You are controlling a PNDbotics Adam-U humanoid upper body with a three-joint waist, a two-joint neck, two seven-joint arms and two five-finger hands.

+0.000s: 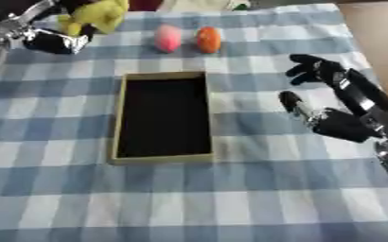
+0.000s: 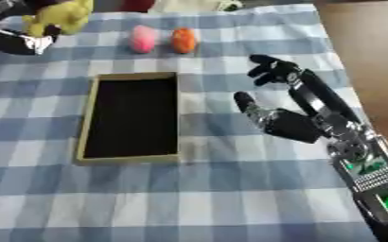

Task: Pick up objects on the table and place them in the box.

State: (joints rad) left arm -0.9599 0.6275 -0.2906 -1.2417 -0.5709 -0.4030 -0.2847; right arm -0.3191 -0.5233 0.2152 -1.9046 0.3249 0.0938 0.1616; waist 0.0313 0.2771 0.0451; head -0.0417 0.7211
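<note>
A tan box (image 1: 160, 159) with a dark, empty inside lies in the middle of the checked cloth. Beyond its far end sit a pink egg-shaped thing (image 1: 167, 38) and an orange one (image 1: 208, 39), side by side. At the far left is a yellow plush toy (image 1: 98, 14); my left hand (image 1: 55, 41) reaches it from the left, dark fingers curled on its lower part. My right hand (image 2: 293, 124) hovers right of the box, open, fingers spread toward the far side, thumb pointing at the box, holding nothing.
The blue and white checked cloth (image 1: 230, 203) covers the table. Bare brown surface (image 2: 367, 56) shows past the cloth's right edge. A red thing (image 2: 137, 4) and a pale thing (image 2: 189, 4) lie at the far edge.
</note>
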